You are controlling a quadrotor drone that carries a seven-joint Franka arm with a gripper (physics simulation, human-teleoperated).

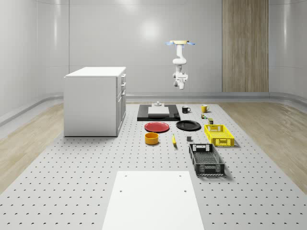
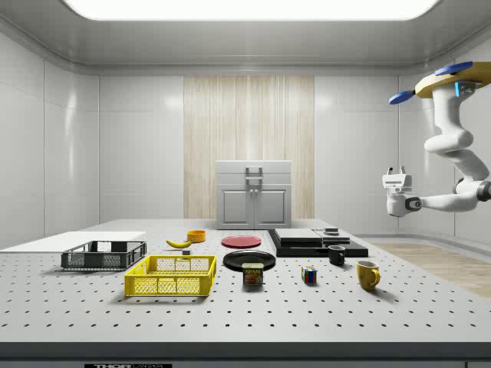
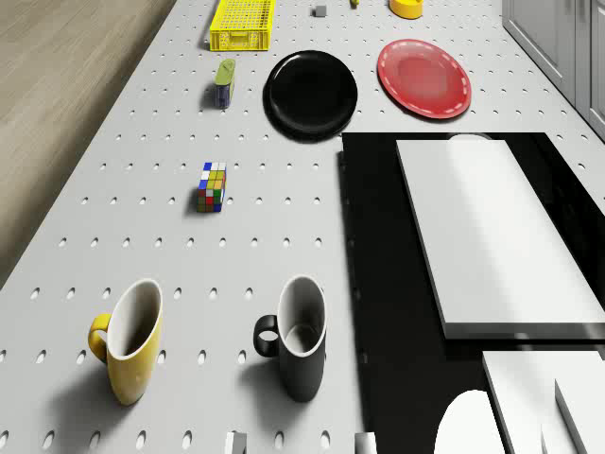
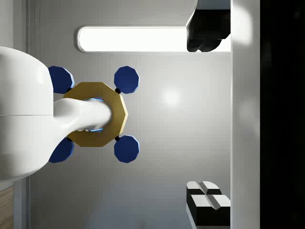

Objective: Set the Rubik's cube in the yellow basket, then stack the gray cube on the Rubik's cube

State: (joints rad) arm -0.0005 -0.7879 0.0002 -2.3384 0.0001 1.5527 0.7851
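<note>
The Rubik's cube (image 3: 213,186) stands on the perforated table between the mugs and a small can; it also shows in the side view (image 2: 309,274). The yellow basket (image 1: 219,134) (image 2: 171,276) holds nothing and sits further along the same side. The small gray cube (image 1: 189,139) (image 3: 320,10) rests on the table beside the basket. The drone (image 1: 180,43) (image 2: 453,80) hovers high over the table's far end, by the mugs and the black board. My gripper (image 2: 396,170) (image 4: 206,116) hangs in the air well above everything, open and holding nothing, its camera facing the drone's rotors.
A yellow mug (image 3: 128,340) and a black mug (image 3: 298,339) stand below the drone. A black board (image 1: 158,114) bears white blocks. A black plate (image 3: 310,92), red plate (image 3: 424,78), can (image 3: 224,83), orange bowl (image 1: 151,138), banana (image 1: 173,139), black basket (image 1: 206,160) and white cabinet (image 1: 93,100) stand around.
</note>
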